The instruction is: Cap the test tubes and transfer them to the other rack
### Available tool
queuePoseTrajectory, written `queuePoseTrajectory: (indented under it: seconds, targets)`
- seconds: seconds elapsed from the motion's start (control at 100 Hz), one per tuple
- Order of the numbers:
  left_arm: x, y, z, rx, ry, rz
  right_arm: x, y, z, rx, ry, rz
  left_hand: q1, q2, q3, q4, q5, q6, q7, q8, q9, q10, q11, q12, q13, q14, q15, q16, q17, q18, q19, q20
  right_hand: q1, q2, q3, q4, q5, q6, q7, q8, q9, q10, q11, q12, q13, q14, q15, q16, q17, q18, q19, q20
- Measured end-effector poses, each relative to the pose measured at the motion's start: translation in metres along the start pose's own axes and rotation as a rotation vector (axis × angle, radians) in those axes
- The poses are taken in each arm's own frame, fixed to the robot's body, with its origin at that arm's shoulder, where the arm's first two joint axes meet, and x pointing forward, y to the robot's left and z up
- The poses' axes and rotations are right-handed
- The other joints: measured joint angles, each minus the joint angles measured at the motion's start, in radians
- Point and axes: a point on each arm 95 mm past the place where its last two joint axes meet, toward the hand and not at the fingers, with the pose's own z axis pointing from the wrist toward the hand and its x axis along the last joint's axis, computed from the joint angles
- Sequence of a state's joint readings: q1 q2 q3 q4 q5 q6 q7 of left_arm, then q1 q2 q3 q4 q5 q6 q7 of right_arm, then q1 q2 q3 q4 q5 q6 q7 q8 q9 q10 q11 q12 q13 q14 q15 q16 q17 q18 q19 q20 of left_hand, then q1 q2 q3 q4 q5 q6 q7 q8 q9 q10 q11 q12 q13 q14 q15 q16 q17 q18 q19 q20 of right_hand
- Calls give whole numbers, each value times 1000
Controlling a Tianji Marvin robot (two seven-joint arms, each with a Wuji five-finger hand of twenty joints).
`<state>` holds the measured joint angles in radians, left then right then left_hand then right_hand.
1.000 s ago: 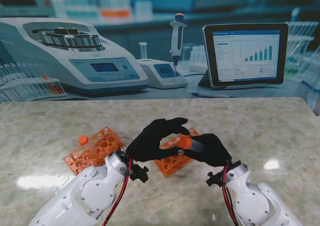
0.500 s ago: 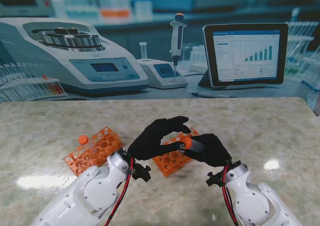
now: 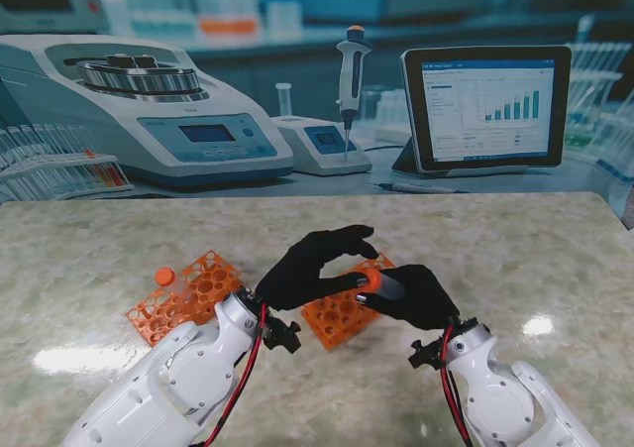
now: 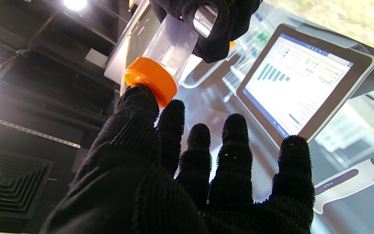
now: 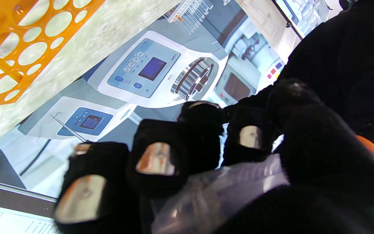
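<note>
right hand (image 3: 416, 295), lower centre of the stand view, is wrapped around a clear tube (image 4: 170, 48), held level above the table (image 3: 515, 249) with its mouth toward the left hand (image 3: 307, 269), presumably so the other hand can reach it. orange cap (image 3: 370, 280) sits on the tube mouth. left thumb touches the cap rim, other fingers fanned loose; likely turning or pressing it home. whether the cap is fully seated cannot be told. one orange rack (image 3: 342, 313) lies directly under the hands, the second rack (image 3: 188, 293) at centre left with a capped tube standing in it.
</note>
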<state>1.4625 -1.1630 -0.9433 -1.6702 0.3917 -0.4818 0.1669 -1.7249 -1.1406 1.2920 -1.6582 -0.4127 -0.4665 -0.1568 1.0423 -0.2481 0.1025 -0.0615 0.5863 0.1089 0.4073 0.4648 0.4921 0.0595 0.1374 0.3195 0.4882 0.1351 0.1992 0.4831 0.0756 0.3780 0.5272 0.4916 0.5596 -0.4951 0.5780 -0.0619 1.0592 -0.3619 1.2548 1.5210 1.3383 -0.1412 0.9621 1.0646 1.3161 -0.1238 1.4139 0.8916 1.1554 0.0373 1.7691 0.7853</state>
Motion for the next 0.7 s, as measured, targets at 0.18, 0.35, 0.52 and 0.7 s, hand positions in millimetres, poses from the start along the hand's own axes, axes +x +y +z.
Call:
queuePoseTrajectory:
  seconds: [0.18,0.35,0.52,0.7]
  targets:
    - [0,1,2,-9,-2,-3,0,0,0,1,-1,0,18,30,-42,0,0,-1,3,0,10,0,4,0,0,0,0,0,0,0,0,0,0,0,0,0,0,0,4,0,0,0,0,0,0,0,0,-1,0,0,0,0]
    - [-1,1,2,-21,-11,-4,-1,0,-1,3,-4,0,25,38,-60,0,13,-1,10,0,10,0,4,0,0,0,0,0,0,0,0,0,0,0,0,0,0,0,4,0,0,0,0,0,0,0,0,-1,0,0,0,0]
    - [-1,1,2,-28,-13,0,-2,0,-1,4,-5,0,25,48,-61,0,19,-1,11,-1,10,0,4,0,0,0,0,0,0,0,0,0,0,0,0,0,0,1,5,0,0,0,0,0,0,1,0,-1,0,0,0,0]
    - [-1,0,1,-26,-12,0,-1,0,-1,4,-2,-1,27,49,-69,0,19,-1,-49,-65,10,0,4,0,0,0,0,0,0,0,0,0,0,0,0,0,0,2,5,0,0,1,0,0,0,1,0,-1,0,0,0,0]
